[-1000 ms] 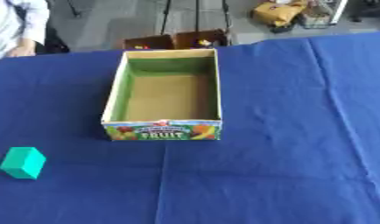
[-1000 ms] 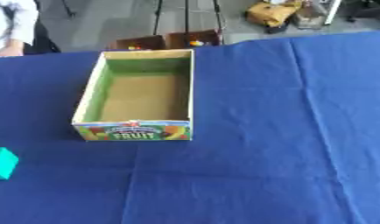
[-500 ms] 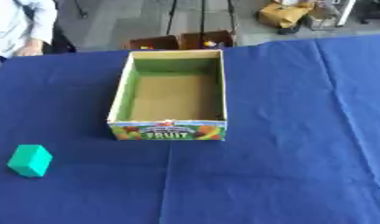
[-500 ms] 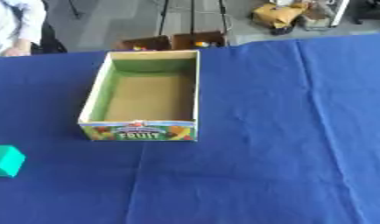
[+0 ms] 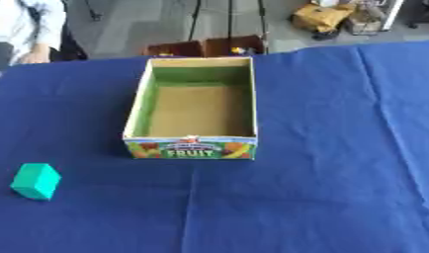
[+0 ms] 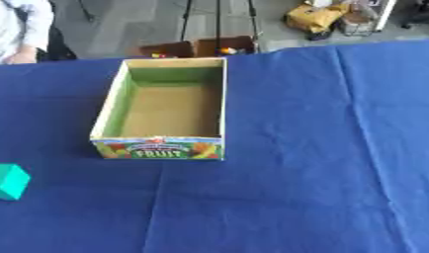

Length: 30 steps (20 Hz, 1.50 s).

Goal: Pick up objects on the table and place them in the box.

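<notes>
An open cardboard box (image 5: 191,147) with green inner walls and a "FRUIT" label on its near side stands in the middle of the blue tablecloth; nothing shows inside it. A small teal block (image 5: 36,181) lies on the cloth at the near left, well apart from the box. Neither of my hands appears in either eye view.
The blue cloth (image 5: 321,188) covers the whole table. Beyond the far edge stand brown crates (image 5: 205,47) and a yellow bag (image 5: 320,17) on the floor. A person sits at the far left corner, not touching anything.
The whole picture has shifted slightly between frames, so the camera has moved. The box and the teal block have kept their places relative to each other.
</notes>
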{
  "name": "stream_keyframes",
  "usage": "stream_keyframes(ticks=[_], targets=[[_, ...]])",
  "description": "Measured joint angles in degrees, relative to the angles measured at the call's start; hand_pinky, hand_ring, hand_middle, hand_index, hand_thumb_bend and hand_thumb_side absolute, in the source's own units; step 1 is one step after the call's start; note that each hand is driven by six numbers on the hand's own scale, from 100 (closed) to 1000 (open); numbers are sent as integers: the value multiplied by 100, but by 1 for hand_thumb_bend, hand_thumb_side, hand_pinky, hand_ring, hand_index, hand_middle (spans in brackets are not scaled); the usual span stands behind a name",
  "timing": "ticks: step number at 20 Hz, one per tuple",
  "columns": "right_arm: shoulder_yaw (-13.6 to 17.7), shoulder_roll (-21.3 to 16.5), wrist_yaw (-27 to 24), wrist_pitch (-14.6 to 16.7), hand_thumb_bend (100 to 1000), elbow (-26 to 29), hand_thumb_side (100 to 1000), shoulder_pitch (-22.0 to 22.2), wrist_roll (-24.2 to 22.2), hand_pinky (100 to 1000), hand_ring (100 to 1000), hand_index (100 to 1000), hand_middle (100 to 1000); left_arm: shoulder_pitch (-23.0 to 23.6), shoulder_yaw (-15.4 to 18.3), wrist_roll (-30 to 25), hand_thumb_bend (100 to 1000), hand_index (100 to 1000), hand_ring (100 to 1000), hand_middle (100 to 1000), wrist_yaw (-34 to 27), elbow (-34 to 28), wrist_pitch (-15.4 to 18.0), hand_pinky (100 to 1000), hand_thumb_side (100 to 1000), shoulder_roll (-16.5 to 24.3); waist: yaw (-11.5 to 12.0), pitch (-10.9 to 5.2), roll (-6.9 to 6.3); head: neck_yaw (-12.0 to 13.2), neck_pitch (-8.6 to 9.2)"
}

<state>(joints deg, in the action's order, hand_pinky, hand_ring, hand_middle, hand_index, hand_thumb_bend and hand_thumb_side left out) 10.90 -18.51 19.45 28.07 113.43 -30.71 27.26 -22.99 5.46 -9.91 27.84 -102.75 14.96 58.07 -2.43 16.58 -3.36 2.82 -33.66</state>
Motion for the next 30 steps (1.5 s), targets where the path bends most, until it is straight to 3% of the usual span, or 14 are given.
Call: stream_keyframes(ticks=[4, 8, 13, 21, 30], targets=[[-3, -9, -4, 4, 100, 0, 895, 4, -8, 646, 662, 686, 515, -320, -116, -896, 606, 1000, 970, 963, 510, 417, 284, 921, 1000, 103, -35, -13, 2, -25, 0], [-6, -42, -20, -11, 100, 0, 890, 37, -24, 647, 663, 687, 513, -538, -316, -1968, 694, 1000, 970, 963, 639, 755, 481, 929, 966, 141, -37, -14, -6, -22, 21], [-15, -44, -35, -17, 100, 0, 884, 49, -34, 648, 663, 687, 512, -620, -432, -2752, 827, 1000, 984, 980, 662, 827, 536, 944, 928, 160, -29, -14, -34, -14, 52], [-14, -44, -42, -35, 100, 0, 877, 53, -54, 649, 663, 686, 511, -527, -604, -3416, 837, 1000, 989, 1000, 669, 1050, 436, 944, 844, 211, -22, -3, -42, 49, 90], [0, -44, -42, -37, 100, 0, 878, 51, -55, 650, 663, 685, 509, -478, -839, -3640, 839, 1000, 989, 1000, 702, 1283, 213, 942, 828, 200, -41, 35, 16, 421, 91]])
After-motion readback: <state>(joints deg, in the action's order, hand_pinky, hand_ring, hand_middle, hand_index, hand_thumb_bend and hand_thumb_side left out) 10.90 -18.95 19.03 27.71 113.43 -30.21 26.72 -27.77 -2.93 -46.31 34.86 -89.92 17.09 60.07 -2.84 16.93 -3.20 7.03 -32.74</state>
